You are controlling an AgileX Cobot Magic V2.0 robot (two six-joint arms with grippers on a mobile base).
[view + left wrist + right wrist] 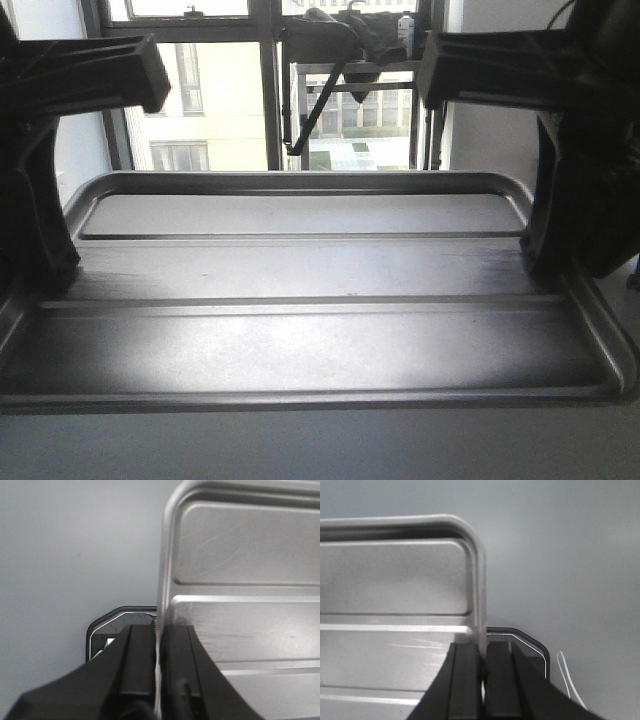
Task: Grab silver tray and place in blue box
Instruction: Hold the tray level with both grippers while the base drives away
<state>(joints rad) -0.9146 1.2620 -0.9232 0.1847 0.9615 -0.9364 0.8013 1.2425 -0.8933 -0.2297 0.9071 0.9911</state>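
Window (215, 100) backlight — glare on silver tray (300, 345)

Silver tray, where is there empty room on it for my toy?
On the silver tray, bare strips lie between the two ribs and between each rib and its long rim. Crowded at both short ends, where the left gripper and right gripper clamp the rim.

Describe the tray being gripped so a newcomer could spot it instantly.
Below the window, the silver tray spans the front view between the left gripper and right gripper, each shut on a side rim. Only it is shiny metal, with rounded corners and two raised ribs along its floor.
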